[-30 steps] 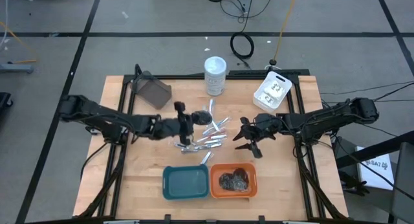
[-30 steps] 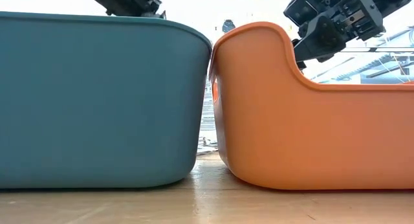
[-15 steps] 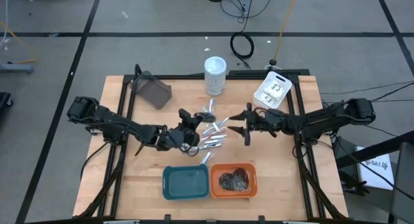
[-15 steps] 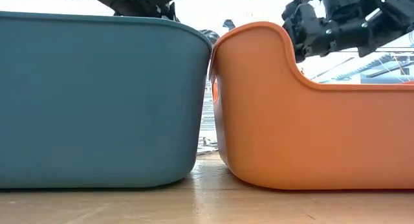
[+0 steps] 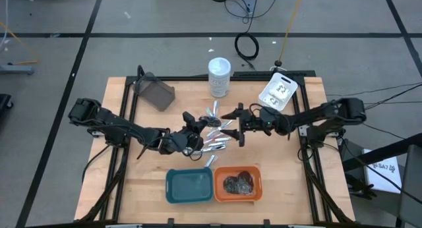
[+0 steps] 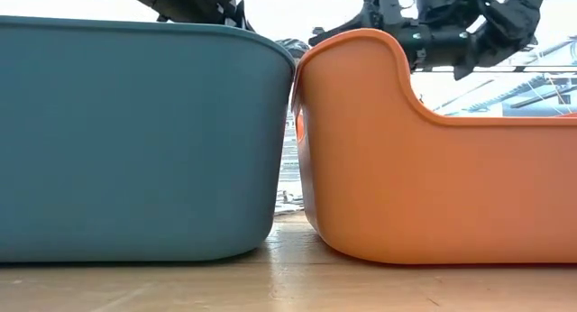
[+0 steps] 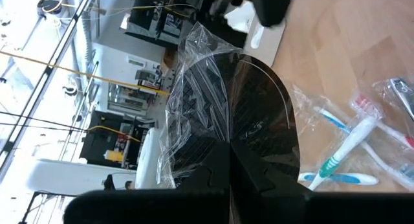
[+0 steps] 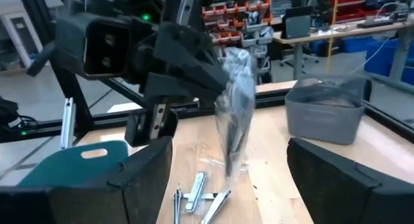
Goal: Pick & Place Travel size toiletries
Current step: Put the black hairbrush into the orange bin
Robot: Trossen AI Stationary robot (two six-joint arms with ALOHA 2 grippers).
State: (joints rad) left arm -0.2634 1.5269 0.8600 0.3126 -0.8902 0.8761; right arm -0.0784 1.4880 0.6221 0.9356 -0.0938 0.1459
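From above, the left gripper (image 5: 192,137) sits over the left edge of the scattered pile of wrapped toiletries (image 5: 217,140) at mid-table, its jaws shut on a clear-wrapped dark, flat, rounded item. The right gripper (image 5: 238,122) reaches in from the opposite side with its jaws spread wide and nothing between them, just beside the pile's right edge. In front of the pile stand a teal tray (image 5: 189,186) and an orange tray (image 5: 238,183), touching side by side; the orange one holds a dark bundle. A white-lidded jar (image 5: 219,76), a grey bin (image 5: 154,93) and a white box (image 5: 277,93) stand along the far side of the table (image 5: 138,176). At table height the two trays fill the frame, with both arms only partly visible above their rims. The left wrist camera shows the item in crinkled clear wrap (image 7: 233,120) pinched between closed fingers (image 7: 259,179), and wrapped toothbrushes (image 7: 349,146) lying on the wood beyond. The right wrist camera looks between its own wide-apart fingers (image 8: 136,185) at the wrapped item held upright by the left gripper, with slim silver packets (image 8: 197,195) on the table below.
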